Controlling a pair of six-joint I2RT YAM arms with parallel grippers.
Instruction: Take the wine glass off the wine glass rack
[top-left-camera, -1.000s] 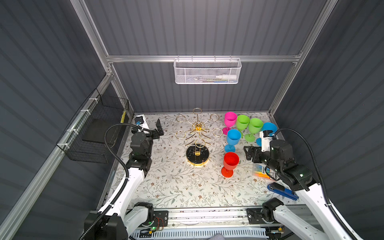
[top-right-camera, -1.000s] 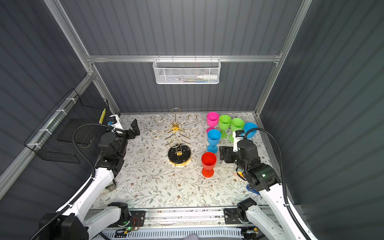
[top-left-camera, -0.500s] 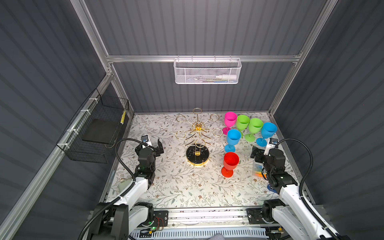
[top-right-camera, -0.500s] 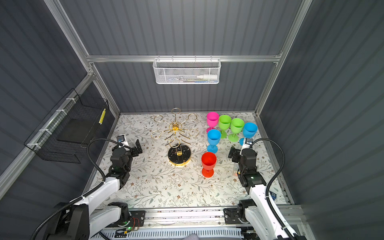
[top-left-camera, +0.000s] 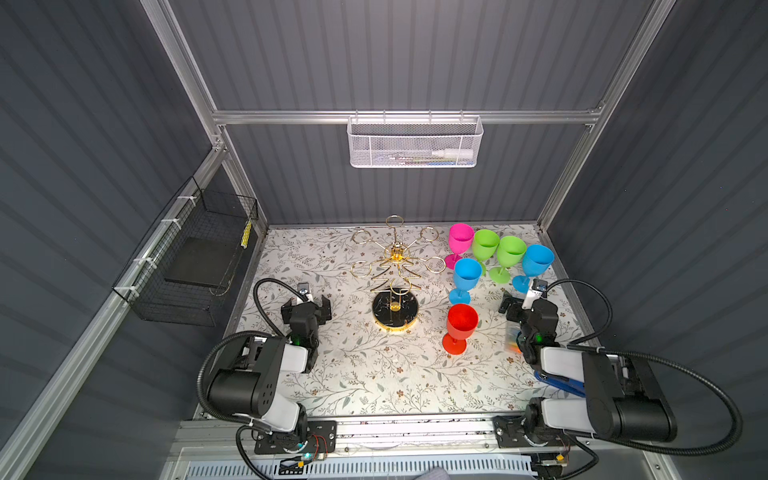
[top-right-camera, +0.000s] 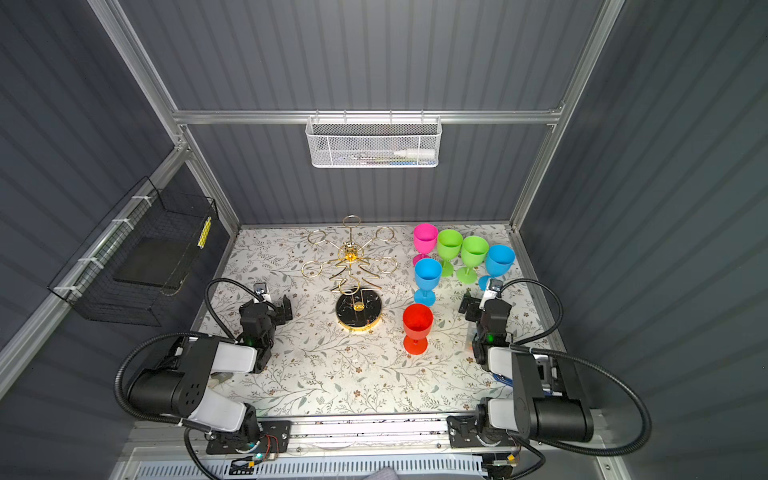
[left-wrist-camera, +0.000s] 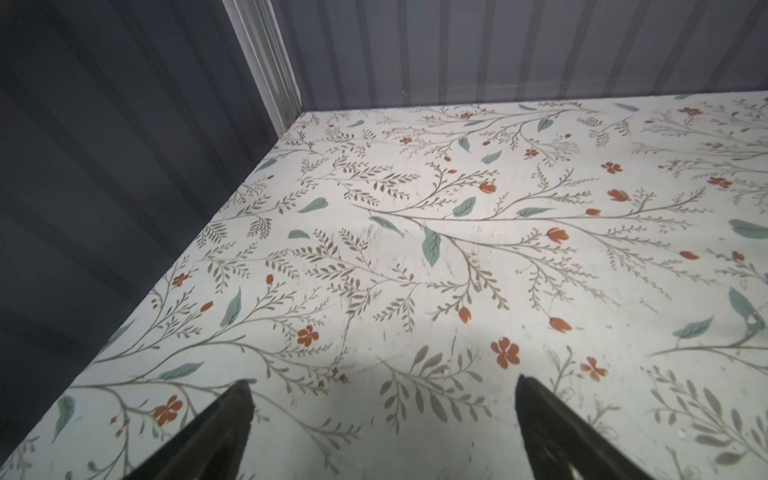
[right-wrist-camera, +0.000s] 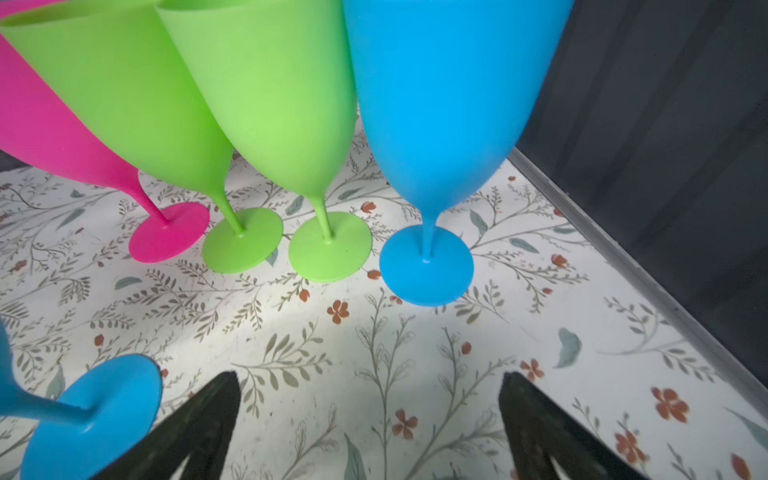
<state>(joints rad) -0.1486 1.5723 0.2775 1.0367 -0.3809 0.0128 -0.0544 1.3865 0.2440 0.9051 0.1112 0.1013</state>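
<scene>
The gold wine glass rack (top-left-camera: 395, 266) (top-right-camera: 351, 266) stands mid-table on its round black base, and its loops hold nothing. Several coloured wine glasses stand upright to its right: a red one (top-left-camera: 461, 324) in front, with pink (right-wrist-camera: 168, 232), green (right-wrist-camera: 243, 245) and blue (right-wrist-camera: 426, 266) ones behind. My left gripper (top-left-camera: 306, 305) (left-wrist-camera: 383, 381) is open and empty, low over bare table left of the rack. My right gripper (top-left-camera: 521, 303) (right-wrist-camera: 370, 376) is open and empty, just in front of the rear blue glass.
A white mesh basket (top-left-camera: 415, 143) hangs on the back wall. A black wire basket (top-left-camera: 195, 266) hangs on the left wall. A blue tool (top-left-camera: 557, 380) lies front right, partly under the right arm. The right wall runs close beside the right gripper.
Both arms have drawn back toward the front edge and folded low. The right gripper has opened a little wider. The glasses and the rack have not moved.
</scene>
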